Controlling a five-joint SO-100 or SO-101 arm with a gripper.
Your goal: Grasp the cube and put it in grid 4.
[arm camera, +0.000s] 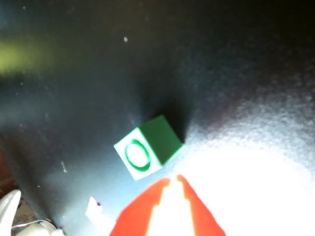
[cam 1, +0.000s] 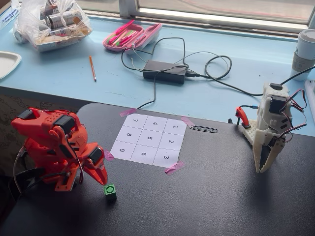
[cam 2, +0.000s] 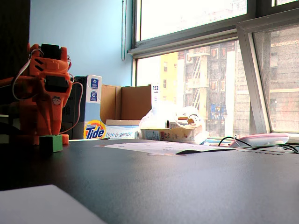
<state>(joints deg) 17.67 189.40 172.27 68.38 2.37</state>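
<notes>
The tiny green cube (cam 1: pixel 110 191) sits on the black table, in front of and left of the numbered sheet. My orange arm's gripper (cam 1: pixel 103 180) points down just up and left of the cube, not touching it, and its jaws look shut and empty. In the wrist view the cube (arm camera: pixel 147 147) lies tilted, with its ring mark showing, just beyond my red fingertips (arm camera: pixel 173 179). Grid 4 (cam 1: pixel 154 124) is the middle cell of the sheet's far row, bare. In the low fixed view the cube (cam 2: pixel 51 143) stands before the orange arm (cam 2: pixel 44 88).
A white second arm (cam 1: pixel 270 140) stands at the right table edge. Pink tape scraps (cam 1: pixel 174 167) hold the sheet's corners. A black strip (cam 1: pixel 203 129) lies right of the sheet. A power brick with cables (cam 1: pixel 165 72), a pink pencil case (cam 1: pixel 132 35) and a bag lie on the blue ledge behind.
</notes>
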